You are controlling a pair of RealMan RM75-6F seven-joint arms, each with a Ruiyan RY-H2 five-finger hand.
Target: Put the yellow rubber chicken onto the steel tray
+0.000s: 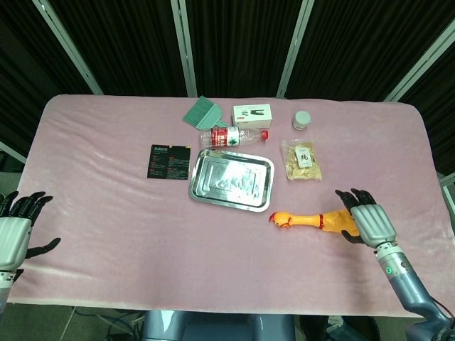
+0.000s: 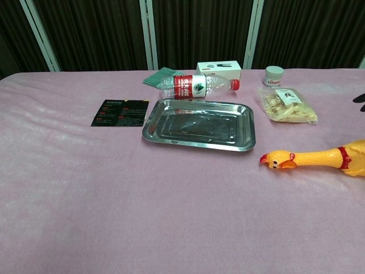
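Note:
The yellow rubber chicken (image 1: 313,220) (image 2: 319,157) lies on its side on the pink cloth, head toward the steel tray (image 1: 231,179) (image 2: 199,124), which sits empty a short way to its upper left. My right hand (image 1: 368,223) hovers over the chicken's tail end with fingers spread, holding nothing; whether it touches the body is unclear. Only a dark fingertip (image 2: 359,98) of it shows at the chest view's right edge. My left hand (image 1: 15,231) stays open at the table's near left edge, far from both.
Behind the tray lie a water bottle (image 1: 233,137), a green brush (image 1: 201,112), a white box (image 1: 252,114), a small jar (image 1: 302,120) and a snack bag (image 1: 301,160). A black card (image 1: 168,161) lies left of the tray.

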